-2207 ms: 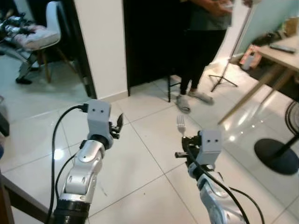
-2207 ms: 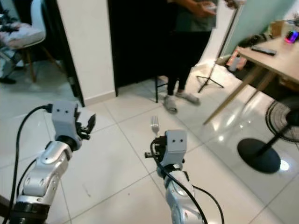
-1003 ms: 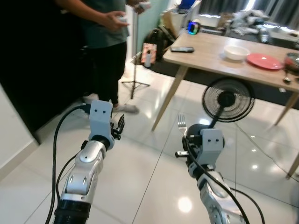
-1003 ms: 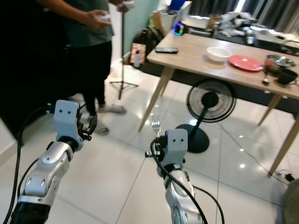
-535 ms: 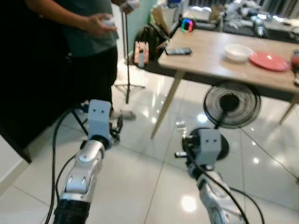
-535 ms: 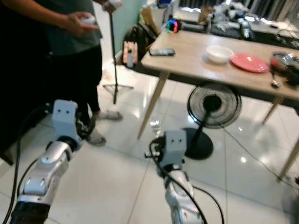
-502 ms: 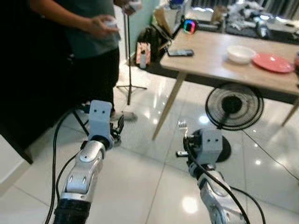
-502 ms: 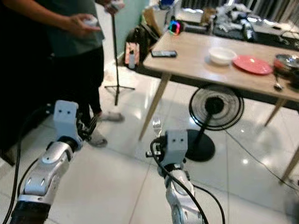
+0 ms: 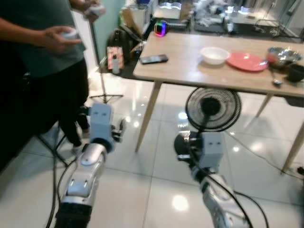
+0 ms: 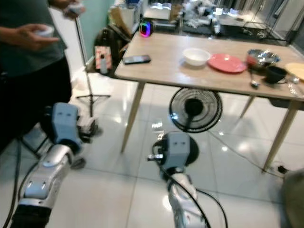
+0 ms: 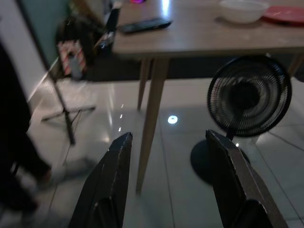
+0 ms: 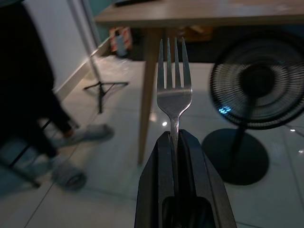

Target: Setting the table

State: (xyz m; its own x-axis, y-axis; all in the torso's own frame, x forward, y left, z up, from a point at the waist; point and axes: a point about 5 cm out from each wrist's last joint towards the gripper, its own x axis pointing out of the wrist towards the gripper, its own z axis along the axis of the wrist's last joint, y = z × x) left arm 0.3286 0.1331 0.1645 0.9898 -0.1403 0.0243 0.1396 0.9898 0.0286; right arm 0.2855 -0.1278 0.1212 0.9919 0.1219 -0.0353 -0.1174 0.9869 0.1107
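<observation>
Fork (image 12: 174, 90), metal, tines forward, clamped by its handle between the closed fingers of the right hand (image 12: 178, 142); judged light, rigid and slippery, so a firm hold low on the handle suits it. Left hand (image 11: 168, 180) released, fingers spread, carrying nothing. Wooden counter (image 10: 161, 66) at 12 o'clock bears a white bowl (image 10: 196, 56) and red plate (image 10: 227, 63); bare wood lies beside them. Standing fan (image 10: 195, 110) beneath the near edge and a person (image 9: 42, 71) at 10 o'clock narrow the approach across the tiled floor (image 9: 142, 190).
</observation>
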